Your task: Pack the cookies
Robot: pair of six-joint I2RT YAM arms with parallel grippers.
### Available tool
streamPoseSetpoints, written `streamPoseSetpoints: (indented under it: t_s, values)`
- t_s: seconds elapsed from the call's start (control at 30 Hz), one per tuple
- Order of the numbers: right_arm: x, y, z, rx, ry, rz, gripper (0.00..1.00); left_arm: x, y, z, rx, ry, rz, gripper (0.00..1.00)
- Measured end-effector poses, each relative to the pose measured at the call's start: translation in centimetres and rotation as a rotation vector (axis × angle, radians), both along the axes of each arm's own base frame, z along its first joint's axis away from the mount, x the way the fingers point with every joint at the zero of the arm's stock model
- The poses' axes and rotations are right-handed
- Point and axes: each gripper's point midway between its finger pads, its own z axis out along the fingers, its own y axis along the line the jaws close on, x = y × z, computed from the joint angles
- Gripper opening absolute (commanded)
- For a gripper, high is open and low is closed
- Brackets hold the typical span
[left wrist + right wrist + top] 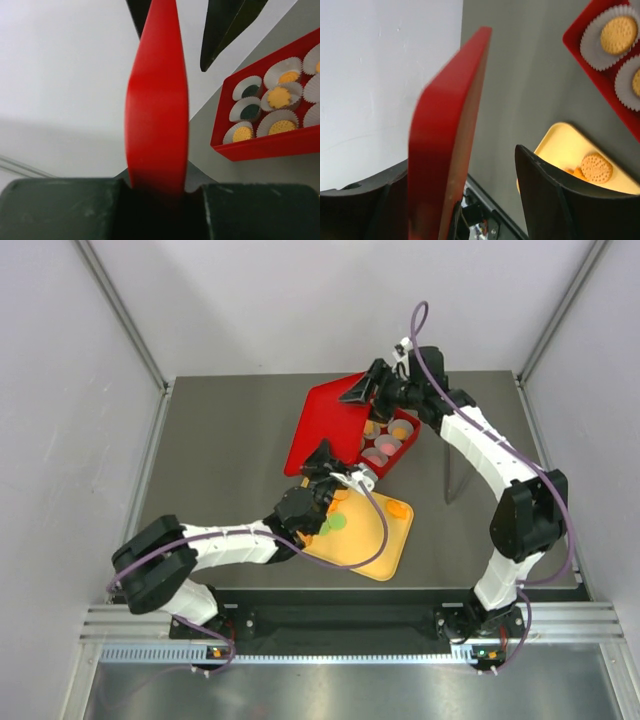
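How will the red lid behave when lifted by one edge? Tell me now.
Probably stiff: the red lid shows no sag though the left pincer grips only one edge. Likely light, since it looks thin edge-on. Its glossy finish may be slippery, so it could pivot with the right pincer open around it.

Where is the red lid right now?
Seen from above, the red lid stands tilted just left of the red box and behind the yellow tray, gripped by the left tool.
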Motion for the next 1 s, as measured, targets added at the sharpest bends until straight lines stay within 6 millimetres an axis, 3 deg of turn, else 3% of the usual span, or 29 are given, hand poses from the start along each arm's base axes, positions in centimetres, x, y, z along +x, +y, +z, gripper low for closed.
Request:
streamPoseSetpoints:
  t_s: [0.27,0.47,0.6,0.77,1.0]
  values:
    - [1.8,-1.9,3.5,-0.038,-0.133,-0.04,0.65,0.2,0.6,1.7,-0.113,0.109,-0.056,0.0]
    - [3.7,-8.2,5.6,-0.066,-0.187,-0.181,0.67,2.2,2.6,-0.4,-0.149,0.233,0.002,0.0]
    - [3.7,-12.7,6.2,-0.108,-0.222,-0.281,0.65,3.5,4.0,-0.1,-0.205,0.279,0.051,0.0]
    - [2.9,-16.4,2.4,-0.223,-0.19,-0.369,0.62,4.8,4.3,1.8,-0.298,0.312,0.089,0.0]
    - [1.6,-17.9,-7.1,-0.384,-0.021,-0.38,0.59,6.5,4.2,6.0,-0.457,0.393,0.091,0.0]
